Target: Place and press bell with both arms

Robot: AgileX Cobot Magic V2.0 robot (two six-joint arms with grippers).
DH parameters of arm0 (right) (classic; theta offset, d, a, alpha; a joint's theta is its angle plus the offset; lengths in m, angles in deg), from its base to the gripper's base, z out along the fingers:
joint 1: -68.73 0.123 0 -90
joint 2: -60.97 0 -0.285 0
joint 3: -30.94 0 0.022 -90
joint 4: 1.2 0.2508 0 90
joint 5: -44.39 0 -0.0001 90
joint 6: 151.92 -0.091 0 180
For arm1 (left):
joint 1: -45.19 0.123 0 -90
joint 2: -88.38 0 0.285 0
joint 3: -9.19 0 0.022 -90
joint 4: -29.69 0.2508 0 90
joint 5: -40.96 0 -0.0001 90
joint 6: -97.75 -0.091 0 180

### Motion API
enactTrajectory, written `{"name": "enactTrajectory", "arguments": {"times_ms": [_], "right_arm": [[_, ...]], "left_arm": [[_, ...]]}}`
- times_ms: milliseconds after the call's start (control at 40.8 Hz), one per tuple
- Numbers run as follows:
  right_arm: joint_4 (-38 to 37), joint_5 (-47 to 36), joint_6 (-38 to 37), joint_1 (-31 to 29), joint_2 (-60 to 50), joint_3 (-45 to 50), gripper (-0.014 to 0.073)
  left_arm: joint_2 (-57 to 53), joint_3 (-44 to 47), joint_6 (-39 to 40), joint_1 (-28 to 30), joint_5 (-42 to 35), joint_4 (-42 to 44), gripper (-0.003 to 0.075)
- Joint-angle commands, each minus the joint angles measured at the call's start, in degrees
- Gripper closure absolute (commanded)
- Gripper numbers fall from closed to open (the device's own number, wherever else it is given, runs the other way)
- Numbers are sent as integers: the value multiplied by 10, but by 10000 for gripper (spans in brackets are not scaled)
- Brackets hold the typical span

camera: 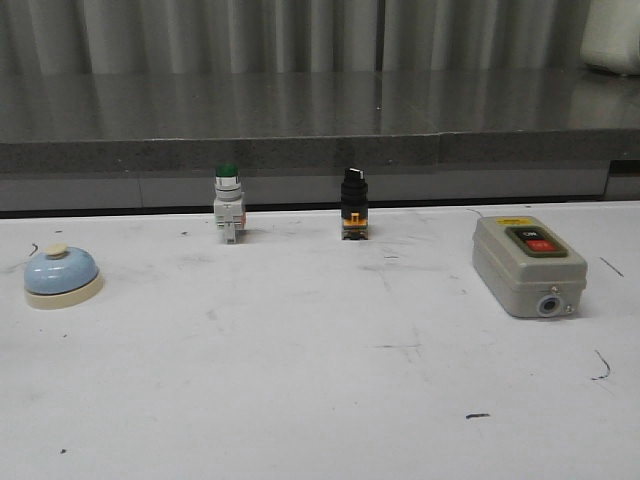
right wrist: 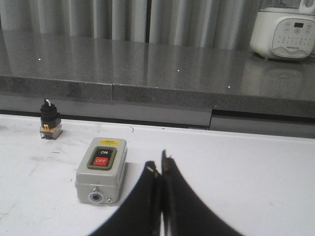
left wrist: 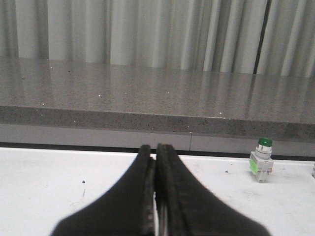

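The bell (camera: 62,277) sits far left, untouched. Both claws, left (left wrist: 156,162) and right (right wrist: 161,172), are closed and empty; the left should open wide and grip the base.

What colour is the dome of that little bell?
Light blue; the bell shows best in the front view.

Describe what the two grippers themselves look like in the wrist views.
Both look alike: the left gripper has two matte black fingers, broad at the base and tapering to narrow tips. The right gripper has the same shape, with small pale flecks at its tips. No cables or markings show.
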Motion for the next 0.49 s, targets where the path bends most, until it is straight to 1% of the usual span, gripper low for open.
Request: {"name": "enactTrajectory", "arguments": {"times_ms": [0,147,294,466], "right_arm": [[24,-43,2,-2,-9,-29,662],[23,18,3,-2,-4,-112,662],[8,87,3,-2,40,-212,662],[-9,157,3,-2,130,-316,662]], "left_arm": [[-10,0,5,-1,-51,-5,740],[-8,-57,5,-1,-28,-9,740],[9,-155,5,-1,46,-9,740],[83,-276,3,-1,136,0,740]]}}
